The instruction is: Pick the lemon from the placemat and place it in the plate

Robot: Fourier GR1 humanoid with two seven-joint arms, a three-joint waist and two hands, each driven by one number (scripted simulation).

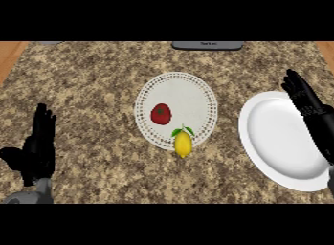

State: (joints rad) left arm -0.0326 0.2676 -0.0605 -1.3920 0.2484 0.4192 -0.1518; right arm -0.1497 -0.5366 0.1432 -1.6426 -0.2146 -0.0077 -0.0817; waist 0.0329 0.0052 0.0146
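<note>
A: Where is the lemon [183,144] right now?

B: It lies at the placemat's [190,91] six o'clock edge, partly off the lace rim and onto the counter [92,72]. A tomato [161,114] sits just up and left of it, at about eleven o'clock from the lemon, near but apart.

A: And the hands?

B: The right hand [312,111] hangs over the plate's [268,139] two o'clock rim, its fingers straight and relaxed, holding nothing. The left hand [38,146] rests at the view's eight o'clock, fingers straight up, also holding nothing.

A: So nothing is picked yet. What could spoil it?

B: My guess is the reach. The right hand has to travel toward nine o'clock across the plate, so a low wrist could knock the plate and slide it. The lemon is rounded and lies across the mat's edge, so fingers closing off-centre may roll it further onto the counter.

A: The tomato?

B: Close enough that a wide approach from twelve o'clock might nudge it instead. Coming in from the three o'clock side looks safer to me.
</note>
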